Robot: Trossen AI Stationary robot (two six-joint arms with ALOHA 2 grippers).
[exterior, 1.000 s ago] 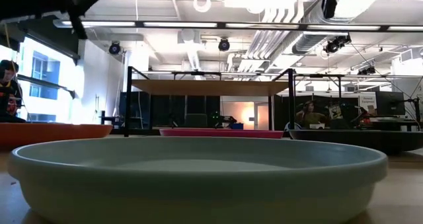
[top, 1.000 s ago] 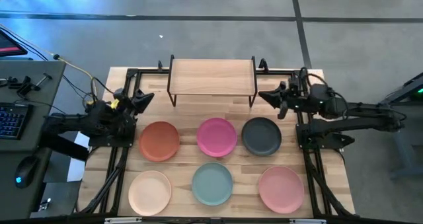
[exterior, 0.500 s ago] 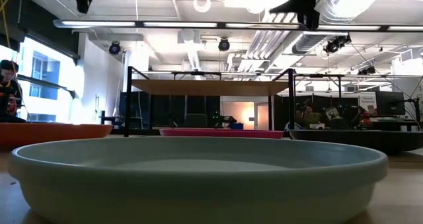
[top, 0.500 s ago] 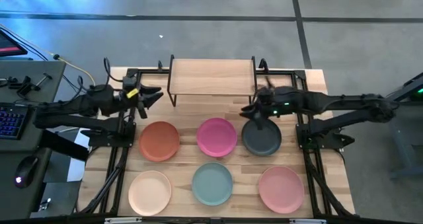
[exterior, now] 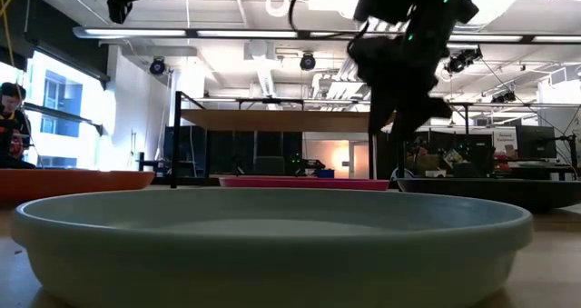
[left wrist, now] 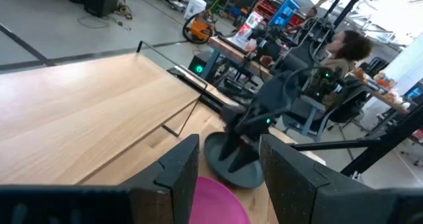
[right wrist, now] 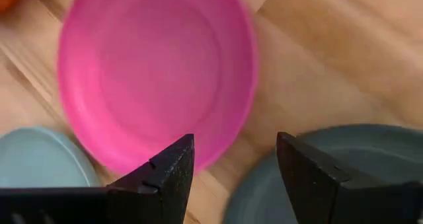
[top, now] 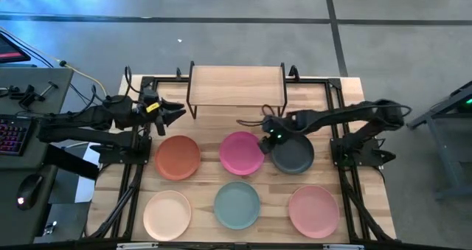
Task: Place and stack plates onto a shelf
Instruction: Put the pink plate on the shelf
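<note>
Several round plates lie flat on the table in two rows: terracotta [top: 178,157], magenta [top: 241,152] and dark grey [top: 293,153] behind, cream [top: 167,214], teal [top: 237,204] and salmon [top: 313,210] in front. The shelf [top: 237,84] stands on its black legs at the far edge, its top bare. My right gripper [top: 264,143] hangs open, fingers pointing down, over the gap between the magenta plate [right wrist: 158,72] and the dark grey plate [right wrist: 357,148], touching neither. My left gripper [top: 177,111] is open in the air beyond the terracotta plate, near the shelf's left legs.
Black arm-mount rails [top: 136,169] run along both sides of the table. A desk with a keyboard [top: 15,132] and a mouse [top: 28,185] stands off the left edge. In the left wrist view a person [left wrist: 344,49] sits in the room beyond.
My right gripper has swung from the shelf's right end toward the table's left and near edges, come down and tipped its fingers downward over the gap between the magenta and dark grey plates. My left arm has stretched out, its gripper going slightly right. No plate has moved.
</note>
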